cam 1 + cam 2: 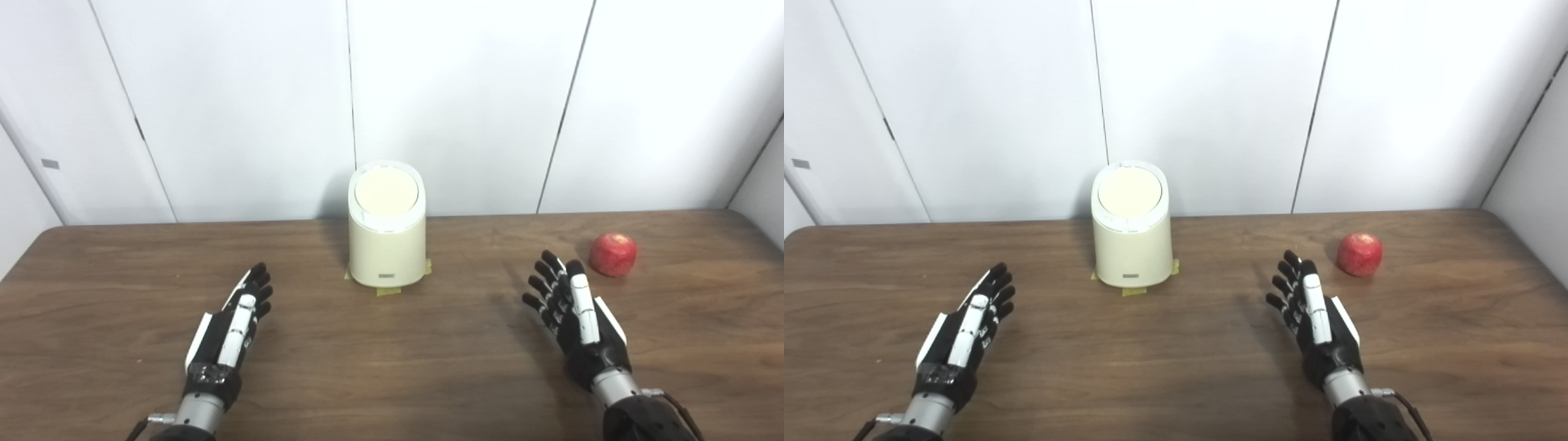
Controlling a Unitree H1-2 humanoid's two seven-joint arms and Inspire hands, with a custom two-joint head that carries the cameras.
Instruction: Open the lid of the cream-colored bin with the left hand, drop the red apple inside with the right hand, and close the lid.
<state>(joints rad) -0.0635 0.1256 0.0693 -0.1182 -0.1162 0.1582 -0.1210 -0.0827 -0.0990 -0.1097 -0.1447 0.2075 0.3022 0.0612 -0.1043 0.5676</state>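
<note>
The cream-colored bin [386, 236], lid [386, 190] shut, stands mid-tabletop [392, 367]; the left hand [233, 331], fingers spread and empty, hovers nearer-left of the bin, while the equally empty right hand [572, 318] is held in the air near the red apple [613, 254].

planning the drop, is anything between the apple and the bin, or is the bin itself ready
Only bare wooden table lies between the red apple and the cream-colored bin. The bin's lid is shut, so it blocks the way in. The open right hand has a free path to the apple.
</note>
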